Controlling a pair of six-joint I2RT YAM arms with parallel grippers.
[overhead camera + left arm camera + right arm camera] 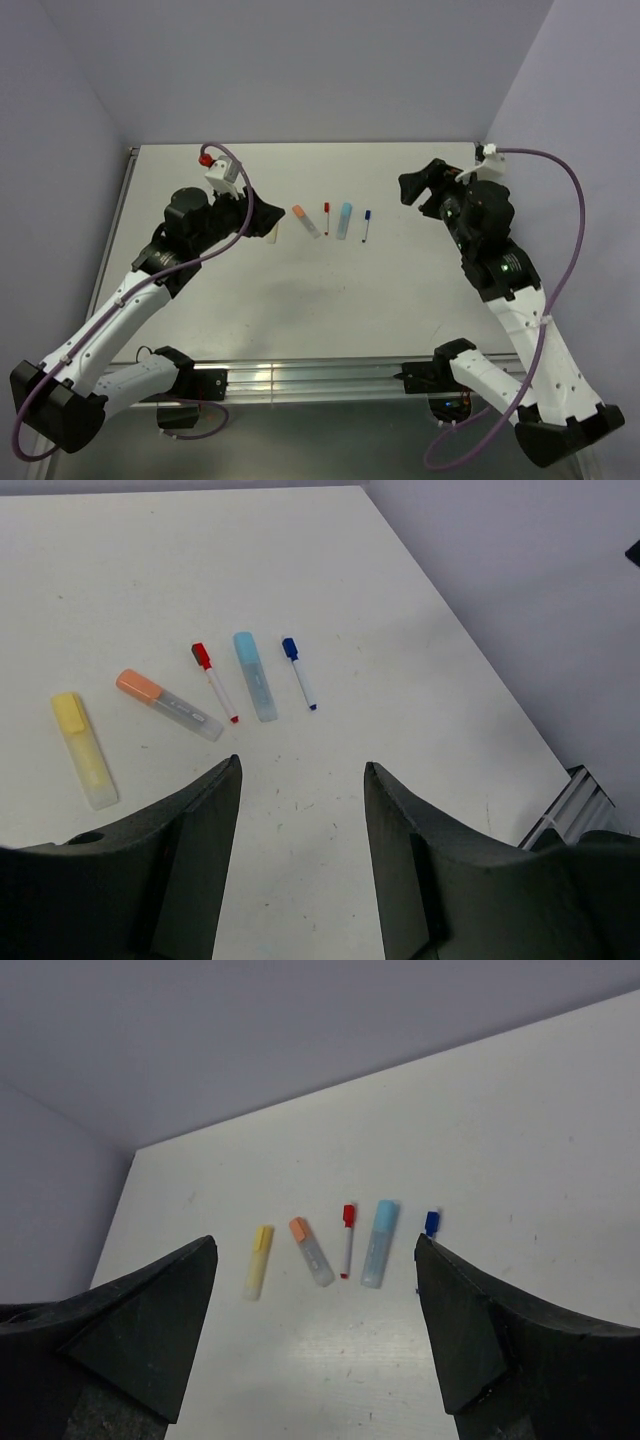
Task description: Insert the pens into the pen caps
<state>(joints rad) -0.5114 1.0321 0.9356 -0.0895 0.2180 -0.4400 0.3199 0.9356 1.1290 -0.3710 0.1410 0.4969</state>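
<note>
Five pens lie in a row mid-table, each with its cap on at the far end: yellow (84,750), white with an orange cap (170,705), thin red (215,683), light blue (254,676), thin dark blue (299,673). From above I see the orange-capped (306,221), red (326,217), light blue (344,220) and dark blue (366,225) pens. My left gripper (265,215) is open and empty, just left of the row, covering most of the yellow pen. My right gripper (415,185) is open and empty, raised right of the row.
The white table (300,300) ends at purple walls at the back and on the right. A metal rail (300,378) runs along the near edge between the arm bases.
</note>
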